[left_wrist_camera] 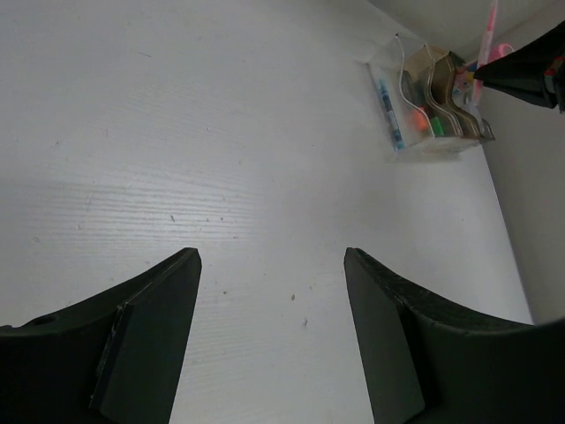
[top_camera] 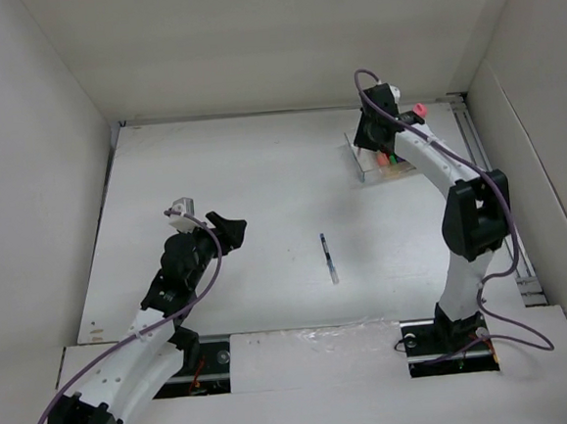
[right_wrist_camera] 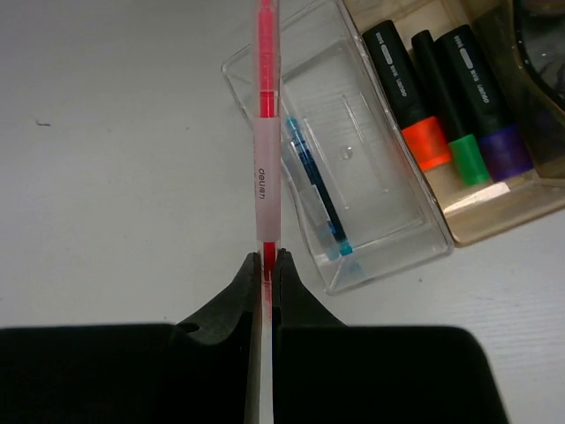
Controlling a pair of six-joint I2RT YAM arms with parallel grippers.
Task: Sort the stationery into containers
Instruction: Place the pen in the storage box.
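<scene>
Pen-sorting step: right end effector point(right_wrist_camera: 267, 258) clenched on a red pen point(right_wrist_camera: 266, 132), held over the left edge of the organiser point(right_wrist_camera: 388, 256), whose clear compartment already holds a blue pen point(right_wrist_camera: 320, 199); three highlighters point(right_wrist_camera: 441, 97) sit in the amber bay, upper right. Next move, I judge: shift right over the clear compartment, then release. Left end effector point(left_wrist_camera: 272, 254) spread, empty, over the table point(left_wrist_camera: 177, 132); another pen point(top_camera: 328, 259) lies loose mid-frame in the top view

We see a robotics lab test cell: a white table point(top_camera: 262, 189) walled by plain white panels point(top_camera: 35, 173), with a cabled left arm point(top_camera: 138, 356) bolted at seven o'clock, a right arm point(top_camera: 470, 266) at five.
</scene>
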